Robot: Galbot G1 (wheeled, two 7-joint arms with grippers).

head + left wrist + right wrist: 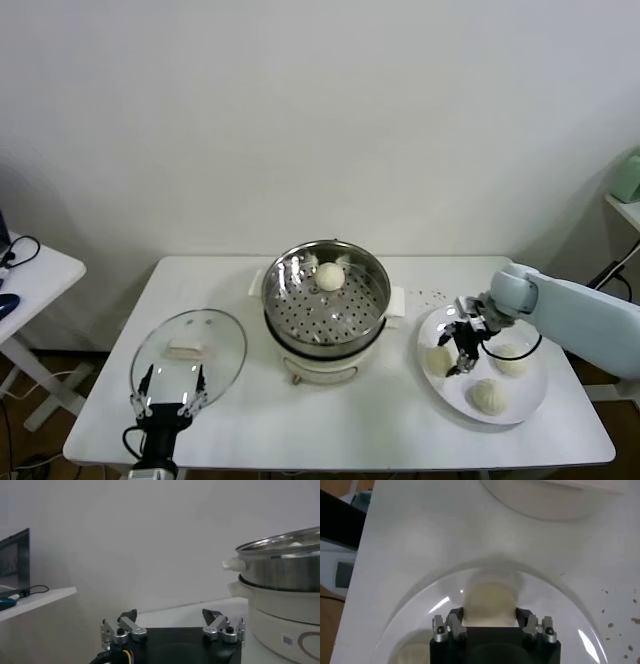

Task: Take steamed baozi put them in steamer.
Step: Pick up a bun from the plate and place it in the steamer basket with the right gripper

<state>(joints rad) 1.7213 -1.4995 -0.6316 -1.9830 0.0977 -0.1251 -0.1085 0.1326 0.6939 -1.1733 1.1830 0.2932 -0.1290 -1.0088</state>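
One steamed baozi (330, 276) lies at the back of the steamer (290, 300), a shiny perforated basket on a white cooker base. The steamer's rim (280, 547) also shows in the left wrist view. Three more baozi are on a white plate (530, 395) at the right. My right gripper (452, 362) is down on the plate, closing on the leftmost baozi (438, 360); that baozi (489, 602) fills the gap between the fingers (455, 620). Two baozi (510, 360) (488, 397) lie free beside it. My left gripper (170, 400) stands open at the table's front left, holding nothing.
A glass lid (188, 345) lies flat on the table just beyond the left gripper (172, 614). The cooker base (280, 620) stands close to that gripper's right. A small side table (30, 270) with cables stands at the far left. Crumbs (435, 294) dot the table behind the plate.
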